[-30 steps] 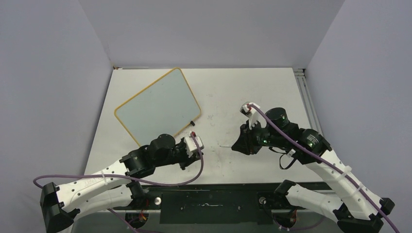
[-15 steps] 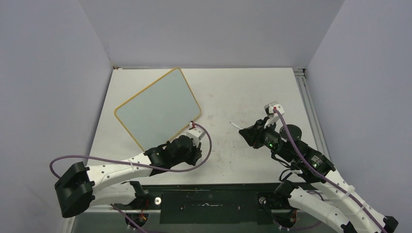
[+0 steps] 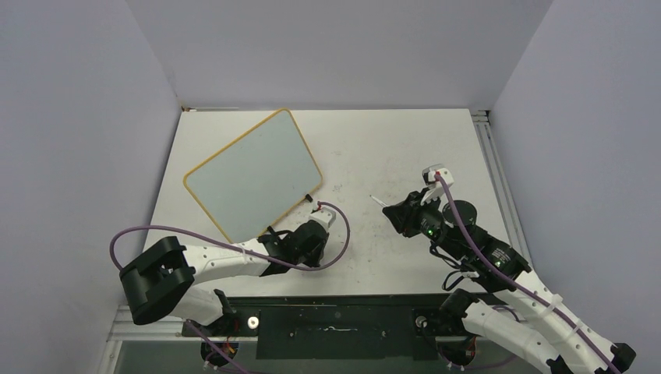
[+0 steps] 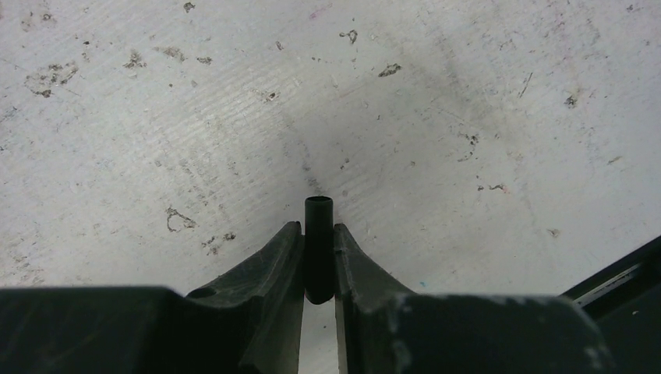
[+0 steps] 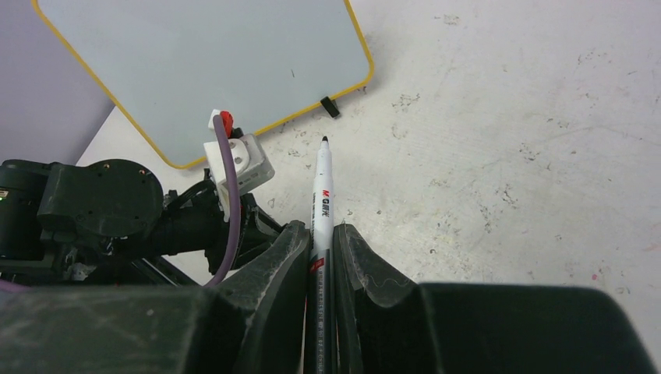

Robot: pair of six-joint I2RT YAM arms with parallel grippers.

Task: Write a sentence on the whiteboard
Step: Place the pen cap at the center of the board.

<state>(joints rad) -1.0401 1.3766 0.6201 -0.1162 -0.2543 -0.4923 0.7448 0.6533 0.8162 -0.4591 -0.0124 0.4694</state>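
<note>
Right claw [image 5: 321, 234] is clamped on 1 marker [image 5: 323, 195], left claw [image 4: 318, 227] on 1 black cap [image 4: 318, 261]. 1 whiteboard [image 3: 253, 175] is laid far-left on table [image 3: 405, 140]; marker's rear is hidden by fingers [image 5: 273, 265].

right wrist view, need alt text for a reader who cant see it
The right gripper is shut on an uncapped white marker, its black tip pointing away toward a yellow-rimmed whiteboard that lies at upper left on the scuffed white table, with no words on it. The left arm, black with a purple cable, sits at lower left.
</note>
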